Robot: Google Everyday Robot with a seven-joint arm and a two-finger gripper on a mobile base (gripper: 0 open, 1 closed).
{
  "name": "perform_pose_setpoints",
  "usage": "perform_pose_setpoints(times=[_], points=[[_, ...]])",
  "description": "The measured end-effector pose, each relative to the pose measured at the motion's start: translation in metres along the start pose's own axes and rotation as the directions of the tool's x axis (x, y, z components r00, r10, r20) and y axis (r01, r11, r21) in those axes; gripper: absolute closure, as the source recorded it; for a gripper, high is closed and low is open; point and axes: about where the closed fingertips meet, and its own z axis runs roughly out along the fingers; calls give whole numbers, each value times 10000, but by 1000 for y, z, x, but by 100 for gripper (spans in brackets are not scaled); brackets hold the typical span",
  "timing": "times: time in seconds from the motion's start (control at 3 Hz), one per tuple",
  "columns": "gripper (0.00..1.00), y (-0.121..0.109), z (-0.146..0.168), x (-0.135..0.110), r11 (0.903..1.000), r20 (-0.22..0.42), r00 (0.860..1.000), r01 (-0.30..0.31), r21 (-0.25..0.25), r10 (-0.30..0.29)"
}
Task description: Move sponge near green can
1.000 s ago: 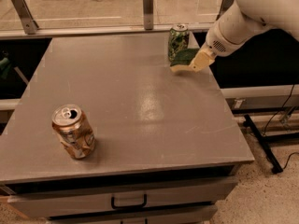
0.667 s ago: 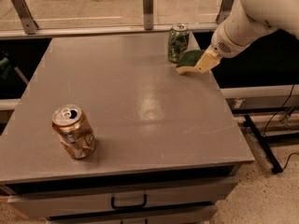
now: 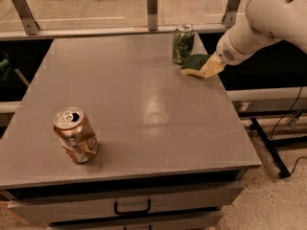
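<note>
Camera view: the sponge (image 3: 194, 65) sits at the far right corner of the grey surface (image 3: 144, 104), just beside the base of the upright green can (image 3: 183, 44), green scrub side up. Its long axis runs roughly parallel to the far edge, free end pointing inward, away from the arm. The claw (image 3: 211, 67) is opening at the sponge's outer end; a dented orange-brown can (image 3: 76, 134) stands well apart near the front.
</note>
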Motion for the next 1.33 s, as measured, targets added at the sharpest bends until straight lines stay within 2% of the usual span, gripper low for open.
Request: perform_pose_setpoints(times=[0.33,0.67,1.0,1.33], points=[[13,2,12,0,9999,90,9998,-156,-4,156],[0,-2,14,-2,9994,-27,9995,-314,131,314],[0,-2,14,-2,9994,-37,9995,-329,141,329],[0,-21,-12,1,9990,579,9973,-447,-83,451]])
